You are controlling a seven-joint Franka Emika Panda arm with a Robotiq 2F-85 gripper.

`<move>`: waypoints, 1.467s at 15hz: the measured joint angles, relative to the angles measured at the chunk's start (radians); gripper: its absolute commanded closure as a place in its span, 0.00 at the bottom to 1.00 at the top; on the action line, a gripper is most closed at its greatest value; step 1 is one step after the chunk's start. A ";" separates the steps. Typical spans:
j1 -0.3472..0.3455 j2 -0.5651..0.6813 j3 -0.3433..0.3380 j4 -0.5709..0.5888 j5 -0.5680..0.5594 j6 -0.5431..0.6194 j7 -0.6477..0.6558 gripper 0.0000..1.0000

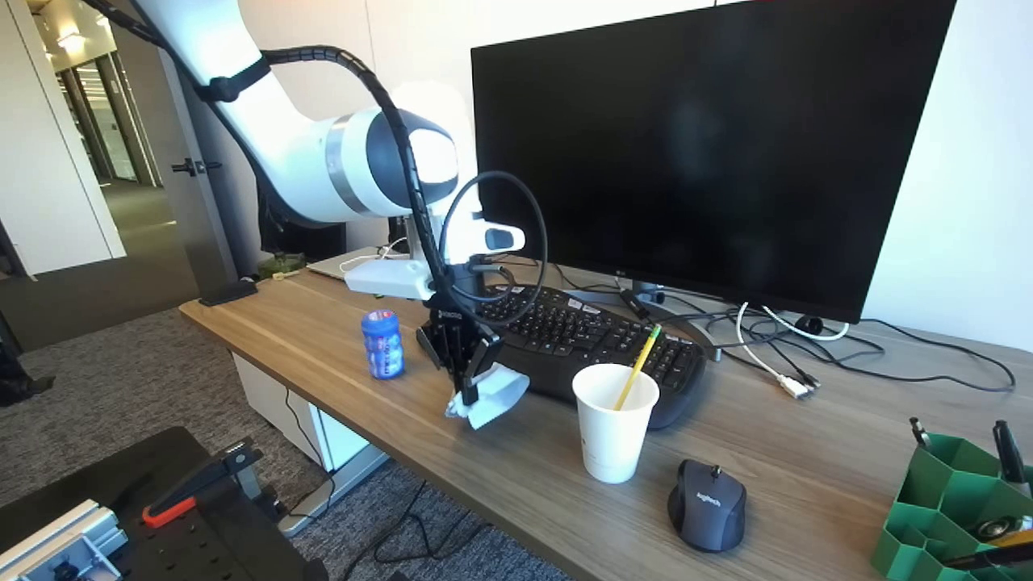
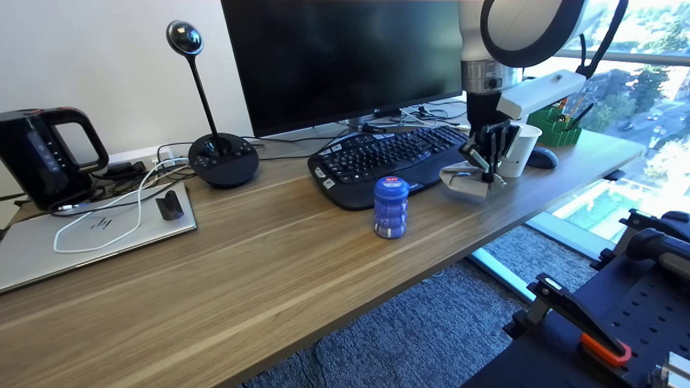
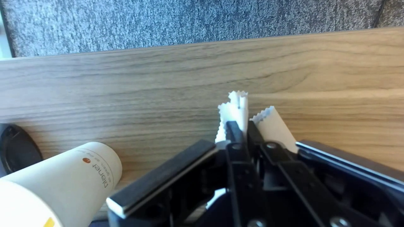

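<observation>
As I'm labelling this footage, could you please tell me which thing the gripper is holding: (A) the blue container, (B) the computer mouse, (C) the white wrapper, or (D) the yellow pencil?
C: in the wrist view the gripper is shut on the white wrapper, whose zigzag edge sticks out ahead of the jaws.

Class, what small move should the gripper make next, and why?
Probably a short, straight lift: the gripper is closed on the white wrapper, down near the desk, and the white cup holding a pencil stands close by, so rising before any sideways motion should help avoid knocking it.
</observation>
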 measured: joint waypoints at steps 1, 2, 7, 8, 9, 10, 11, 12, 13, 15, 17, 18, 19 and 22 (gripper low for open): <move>-0.002 -0.002 -0.003 0.002 0.000 0.001 0.001 0.98; -0.003 -0.006 -0.004 0.003 0.000 0.003 0.002 0.98; -0.006 -0.055 -0.002 -0.007 0.001 0.004 0.000 0.98; -0.007 -0.073 0.001 -0.013 0.001 0.004 -0.001 0.98; -0.008 -0.090 0.004 -0.020 0.001 0.004 -0.003 0.98; -0.009 -0.109 0.006 -0.029 0.001 0.004 -0.006 0.98; -0.009 -0.128 0.006 -0.036 -0.001 0.004 -0.007 0.98; -0.009 -0.147 0.004 -0.043 -0.008 0.005 -0.006 0.98; -0.010 -0.164 0.002 -0.048 -0.013 0.005 -0.006 0.98; -0.016 -0.193 0.000 -0.055 -0.019 0.005 -0.007 0.98; -0.028 -0.211 -0.001 -0.055 -0.020 0.005 -0.007 0.98; -0.036 -0.215 -0.002 -0.053 -0.020 0.005 -0.007 0.98; -0.042 -0.217 -0.004 -0.052 -0.020 0.005 -0.005 0.98; -0.057 -0.217 -0.019 -0.051 -0.031 0.005 0.006 0.98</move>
